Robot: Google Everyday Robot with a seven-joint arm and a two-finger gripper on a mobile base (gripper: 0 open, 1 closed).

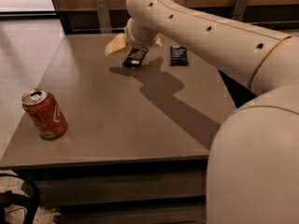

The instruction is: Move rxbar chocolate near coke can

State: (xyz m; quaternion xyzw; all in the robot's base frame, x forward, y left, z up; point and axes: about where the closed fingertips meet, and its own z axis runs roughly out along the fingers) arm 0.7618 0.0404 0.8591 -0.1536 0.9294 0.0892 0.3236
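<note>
The rxbar chocolate (135, 57), a flat bar in a black wrapper, lies on the far middle of the grey table (117, 115). My gripper (137, 45) hangs just behind and above it. Its pale yellow fingers (116, 44) are spread to either side of the wrist, open and empty, and the wrist hides part of them. The red coke can (44, 114) stands upright near the table's front left corner, far from the bar.
A similar dark blue wrapped bar (179, 55) lies just right of the black bar. My arm (219, 36) reaches across the table's right side and fills the lower right of the view. A wooden wall runs behind the table. Tiled floor lies to the left.
</note>
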